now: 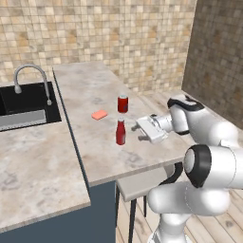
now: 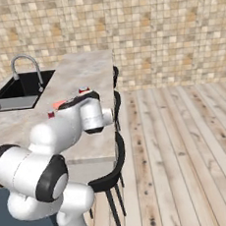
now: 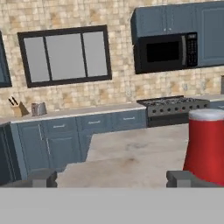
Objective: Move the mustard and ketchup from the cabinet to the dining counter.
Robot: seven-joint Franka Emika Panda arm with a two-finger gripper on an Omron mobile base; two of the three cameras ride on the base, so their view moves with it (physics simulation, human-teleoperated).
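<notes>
Standing upright on the beige tabletop (image 1: 95, 90), the ketchup (image 1: 120, 132) is near the edge that faces the arm, with the hand (image 1: 141, 132) just to its right in the left base view. The hand is released, its jaws spread wide and gripping nothing; a small gap shows between the bottle and the nearest dark fingertip (image 1: 135, 126). It reaches in level over the tabletop from the arm's side.

Behind the ketchup, farther along the slab, stands a short red can (image 1: 123, 103) with a silver top, and to the can's left lies a flat orange sponge (image 1: 99, 114). Can and sponge are apart from each other and from the bottle. To the left, on the adjoining marble section, sits the black sink (image 1: 26, 102) with its curved faucet (image 1: 31, 78).

In the hand view the ketchup (image 3: 205, 146) fills the right side, close up, its red body rising above the right fingertip (image 3: 181, 177); the left fingertip (image 3: 41, 178) sits far off at the other side. Across the room a blue-grey upper cabinet (image 3: 175, 19) hangs above a black microwave (image 3: 166, 52) and a stove (image 3: 173, 109).

In the right base view the arm's white body covers part of the tabletop (image 2: 83, 71), and a black stool (image 2: 109, 177) stands at its near edge.
</notes>
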